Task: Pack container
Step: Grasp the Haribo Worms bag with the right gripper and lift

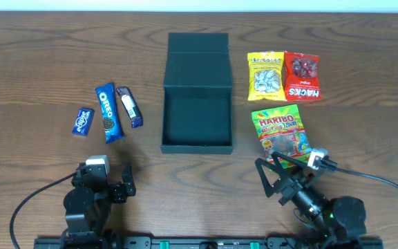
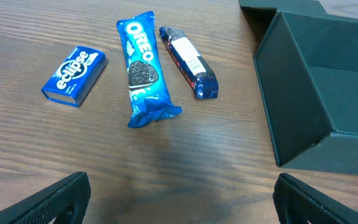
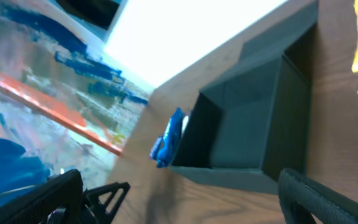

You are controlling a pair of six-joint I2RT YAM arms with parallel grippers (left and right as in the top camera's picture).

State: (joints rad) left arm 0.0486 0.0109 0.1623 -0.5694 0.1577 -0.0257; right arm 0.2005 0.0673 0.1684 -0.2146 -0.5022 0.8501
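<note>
The container (image 1: 197,146) is a dark teal box standing open at the middle of the table, its lid flap (image 1: 197,43) lying back behind it. It also shows in the left wrist view as the container (image 2: 291,106) at the right, and in the right wrist view as the container (image 3: 229,171) ahead. My left gripper (image 1: 105,180) hovers open near the front left edge, well short of the snacks; its view shows the left gripper (image 2: 179,202) with only bare wood between the fingers. My right gripper (image 1: 278,170) is open at the front right, by the Haribo bag; seen from its wrist, the right gripper (image 3: 185,199) holds nothing.
Left of the box lie an Eclipse pack (image 1: 82,121), an Oreo packet (image 1: 108,112) and a dark blue bar (image 1: 130,106). Right of it lie a yellow packet (image 1: 266,76), a red Hacks bag (image 1: 302,76) and a Haribo bag (image 1: 280,131).
</note>
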